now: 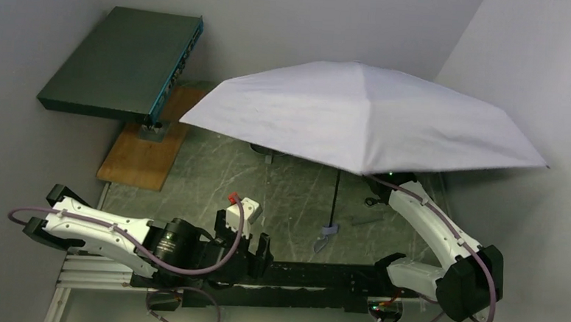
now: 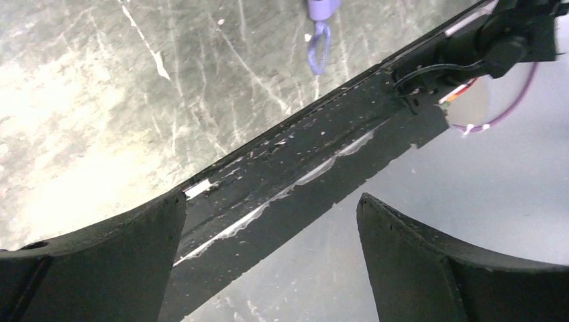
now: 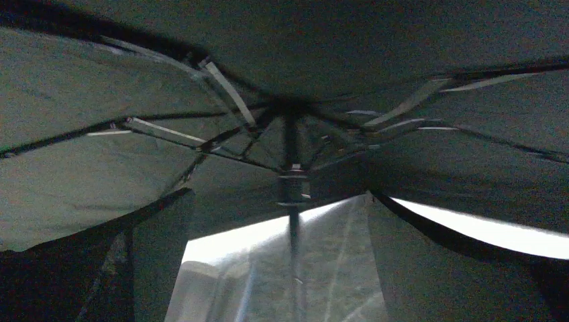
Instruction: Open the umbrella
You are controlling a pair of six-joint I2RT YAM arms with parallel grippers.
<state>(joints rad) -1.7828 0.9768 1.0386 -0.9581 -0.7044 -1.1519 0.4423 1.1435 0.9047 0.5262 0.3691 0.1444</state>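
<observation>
The umbrella stands open: its pale lavender-white canopy [image 1: 362, 113] spreads over the back right of the table. Its thin black shaft [image 1: 337, 197] runs down to the small pale handle [image 1: 328, 232], with its strap on the table. My right gripper [image 3: 278, 198] is hidden under the canopy in the top view. In the right wrist view it is open, with the ribs and the shaft [image 3: 293, 261] seen between its fingers [image 3: 416, 268], apart from them. My left gripper [image 1: 246, 255] is open and empty, well above the table by the near rail. The strap [image 2: 319, 43] shows in the left wrist view.
A large dark teal flat box [image 1: 125, 60] sits on a stand above a wooden board [image 1: 146, 154] at the back left. A black rail [image 1: 313, 277] runs along the near edge. Grey walls close in on the left, back and right. Small dark bits [image 1: 373, 201] lie near the right arm.
</observation>
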